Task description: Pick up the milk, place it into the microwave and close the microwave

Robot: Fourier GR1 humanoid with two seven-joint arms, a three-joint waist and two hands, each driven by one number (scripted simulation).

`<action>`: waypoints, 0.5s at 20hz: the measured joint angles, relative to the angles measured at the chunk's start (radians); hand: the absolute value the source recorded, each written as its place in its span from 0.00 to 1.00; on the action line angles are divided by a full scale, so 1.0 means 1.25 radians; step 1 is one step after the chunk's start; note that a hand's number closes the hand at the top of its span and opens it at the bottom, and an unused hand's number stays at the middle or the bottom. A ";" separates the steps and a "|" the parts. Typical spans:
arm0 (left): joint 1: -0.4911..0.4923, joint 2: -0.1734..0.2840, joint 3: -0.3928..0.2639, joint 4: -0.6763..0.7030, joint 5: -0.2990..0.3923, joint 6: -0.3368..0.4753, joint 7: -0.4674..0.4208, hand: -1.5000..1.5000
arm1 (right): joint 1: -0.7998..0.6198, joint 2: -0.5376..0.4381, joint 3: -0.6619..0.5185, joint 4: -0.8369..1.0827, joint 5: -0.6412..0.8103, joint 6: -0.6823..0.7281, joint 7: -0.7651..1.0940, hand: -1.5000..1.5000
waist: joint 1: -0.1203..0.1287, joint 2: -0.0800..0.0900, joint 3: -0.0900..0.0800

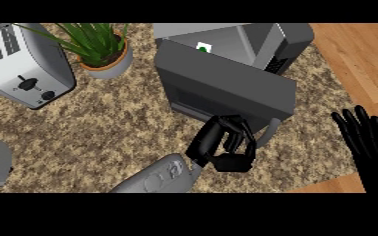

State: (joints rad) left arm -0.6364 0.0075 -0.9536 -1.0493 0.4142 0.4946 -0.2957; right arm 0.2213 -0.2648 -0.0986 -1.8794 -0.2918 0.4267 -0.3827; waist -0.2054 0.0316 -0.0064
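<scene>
- Microwave (277,42) sits at the far side of the granite surface (96,125), its cavity open and pale inside.
- Its dark door (225,87) stands swung out toward the near side of the microwave, partly across the opening.
- Milk (204,47) shows only as a small white patch with a green spot, inside the microwave cavity just above the door's top edge.
- Left hand (225,147) is at the door's lower edge, in front of the microwave, with fingers curled; I cannot tell whether they grip the door or only press against it.
- Door handle (272,130), a pale grey bar, runs just beside that hand.
- Right hand (359,132) rests open, fingers up, to the right of the microwave at the view's edge.
- Potted plant (100,47) stands left of the microwave.
- Toaster (29,67) stands farther left of the microwave, beyond the plant.
</scene>
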 measured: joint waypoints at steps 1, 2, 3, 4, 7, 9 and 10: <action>-0.013 -0.001 0.006 0.008 0.014 0.008 0.001 1.00 | -0.002 -0.004 0.000 -0.008 -0.008 0.005 0.004 0.00 | -0.006 0.002 0.000; -0.026 -0.001 0.011 0.014 0.029 0.016 0.002 1.00 | -0.004 -0.006 0.002 -0.016 -0.015 0.008 0.009 0.00 | -0.013 0.003 0.000; -0.041 -0.002 0.016 0.024 0.041 0.022 0.004 1.00 | -0.006 -0.005 0.004 -0.023 -0.023 0.010 0.014 0.00 | -0.018 0.005 0.000; -0.053 -0.002 0.021 0.034 0.054 0.028 0.005 1.00 | -0.008 -0.009 0.004 -0.029 -0.030 0.013 0.021 0.00 | -0.023 0.007 0.000; -0.086 -0.004 0.041 0.057 0.097 0.041 0.005 1.00 | -0.012 -0.015 0.003 -0.043 -0.056 0.021 0.038 0.00 | -0.040 0.013 0.000; -0.103 -0.005 0.065 0.065 0.129 0.049 -0.007 1.00 | -0.013 -0.020 0.004 -0.051 -0.071 0.025 0.048 0.00 | -0.048 0.017 -0.001; -0.110 -0.005 0.077 0.066 0.146 0.052 -0.015 1.00 | -0.015 -0.022 0.003 -0.052 -0.078 0.027 0.053 0.00 | -0.051 0.020 -0.001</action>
State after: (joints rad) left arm -0.7741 0.0006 -0.8573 -0.9665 0.5961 0.5601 -0.3147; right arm 0.2029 -0.2924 -0.0953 -1.9442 -0.3889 0.4604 -0.3170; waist -0.2695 0.0565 -0.0074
